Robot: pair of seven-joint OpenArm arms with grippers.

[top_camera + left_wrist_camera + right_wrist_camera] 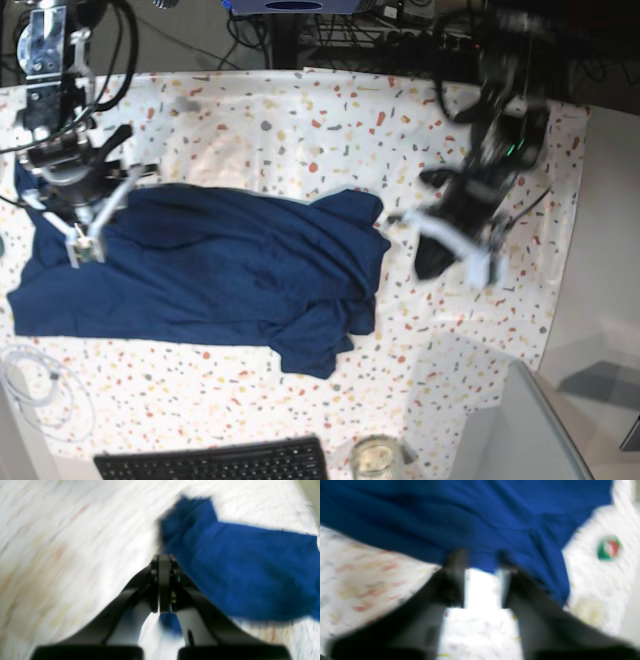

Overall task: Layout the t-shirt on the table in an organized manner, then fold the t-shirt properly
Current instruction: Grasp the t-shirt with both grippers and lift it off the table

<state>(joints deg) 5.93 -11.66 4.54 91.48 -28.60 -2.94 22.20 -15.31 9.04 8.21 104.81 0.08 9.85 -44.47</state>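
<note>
Soft, limp navy knit t-shirt (200, 275) bunched on speckled counter (300, 120); grab hem corners. My left hand (164, 562) pressed together, empty; right hand (480, 562) spread at hem.

Matt knit t-shirt (200, 265); speckled cloth table (330, 120)

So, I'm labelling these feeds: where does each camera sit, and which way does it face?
Left wrist: on the left arm, looking down past its shut left tool at the t-shirt and the table.
Right wrist: on the right arm, behind the right tool at the t-shirt's edge.
Base: overhead, facing down; both arms and the keyboard show.
All three share the t-shirt.
</note>
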